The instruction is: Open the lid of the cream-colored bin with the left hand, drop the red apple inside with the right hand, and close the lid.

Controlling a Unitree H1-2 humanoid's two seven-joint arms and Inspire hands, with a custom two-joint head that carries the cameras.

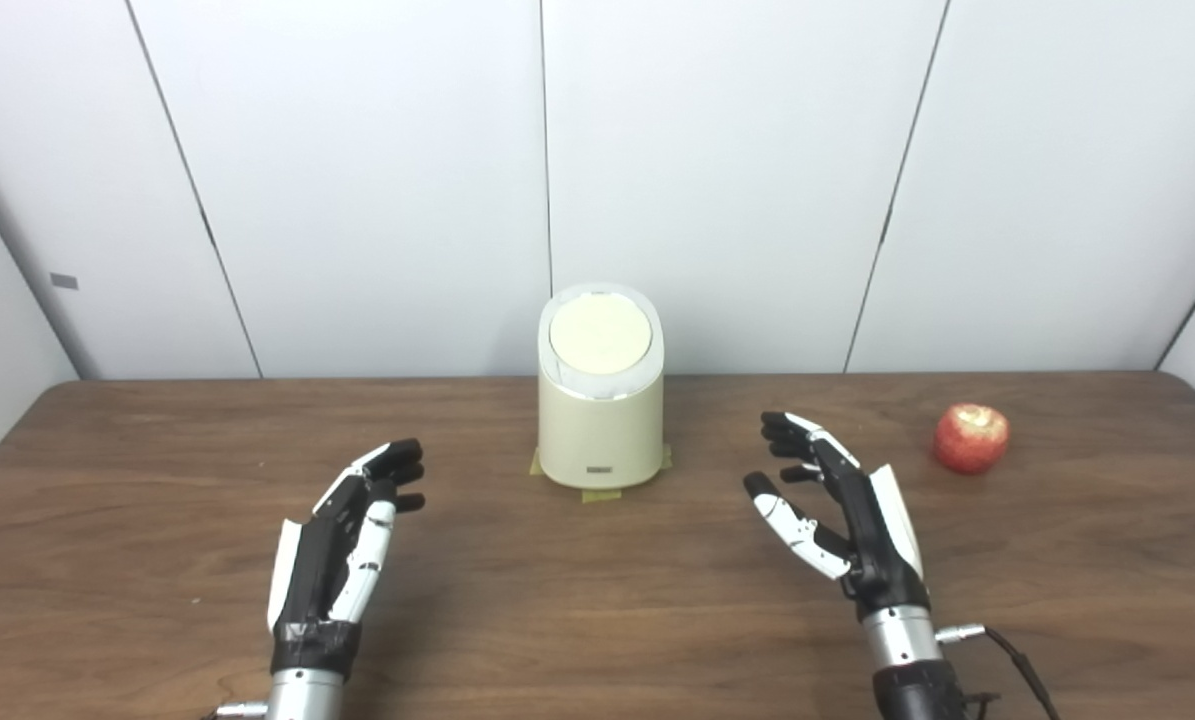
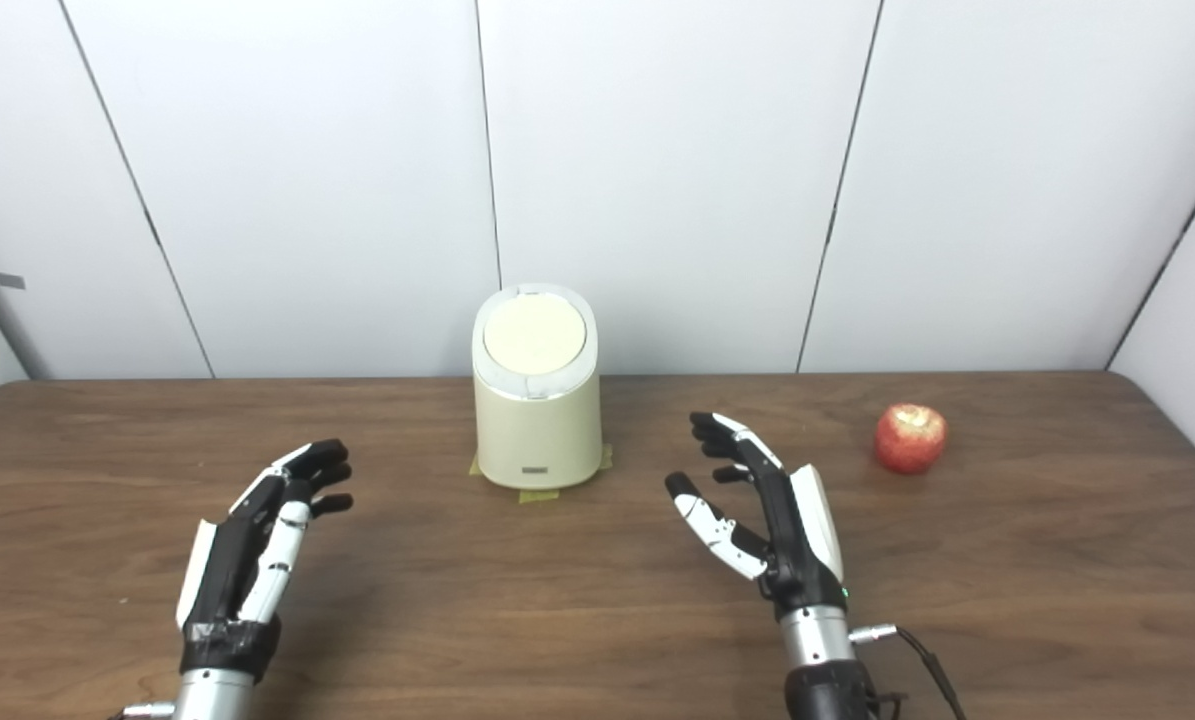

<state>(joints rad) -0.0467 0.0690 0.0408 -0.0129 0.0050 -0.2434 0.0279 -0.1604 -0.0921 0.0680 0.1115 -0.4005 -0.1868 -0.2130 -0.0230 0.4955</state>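
The cream-colored bin [image 1: 600,420] stands upright at the back middle of the wooden table, its round lid [image 1: 599,334] shut. The red apple [image 1: 970,437] lies on the table to the bin's right. My left hand [image 1: 342,545] is open and empty, held over the table in front and left of the bin. My right hand [image 1: 837,510] is open and empty, in front and right of the bin, left of the apple and apart from it.
The bin stands on strips of yellow tape [image 1: 602,493]. The brown table [image 1: 597,600] ends at white wall panels [image 1: 717,180] just behind the bin. A cable [image 1: 1017,660] runs from my right wrist.
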